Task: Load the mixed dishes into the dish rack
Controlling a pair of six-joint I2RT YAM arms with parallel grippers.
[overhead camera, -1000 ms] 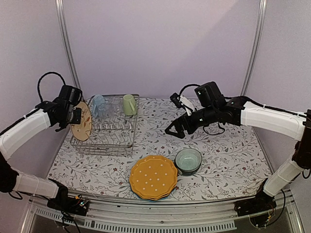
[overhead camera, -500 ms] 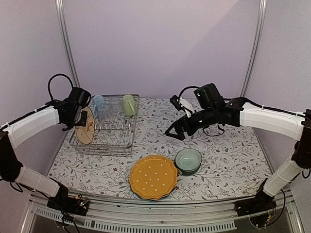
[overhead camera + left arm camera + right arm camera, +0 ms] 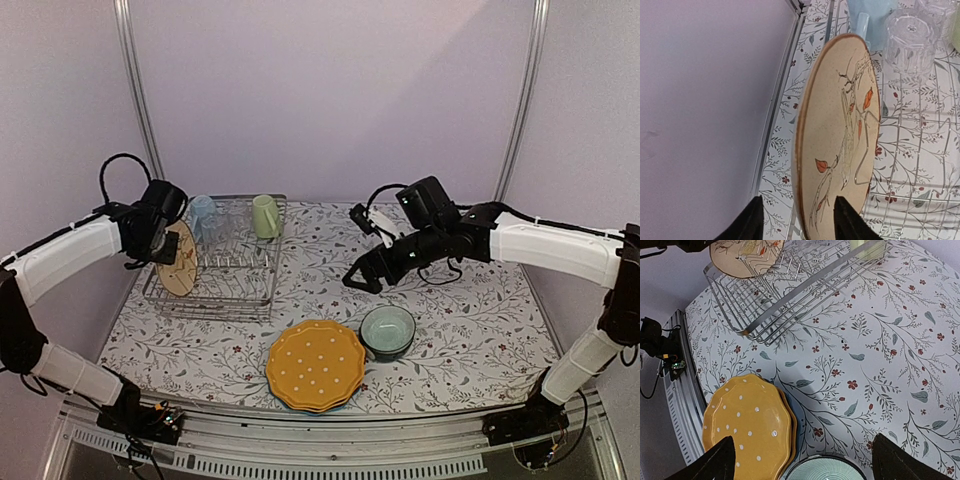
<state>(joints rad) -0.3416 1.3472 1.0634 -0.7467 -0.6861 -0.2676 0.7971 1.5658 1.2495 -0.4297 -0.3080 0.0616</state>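
On floral tablecloth [image 3: 470, 320], left jaws straddle tan plate [image 3: 840, 145]; right jaws gape.

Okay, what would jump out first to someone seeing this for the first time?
Probably the tan bird-patterned plate, standing on edge at the left end of the dish rack with the left claw straddling its rim. Then the yellow dotted plate beside a teal bowl at the table's near edge.
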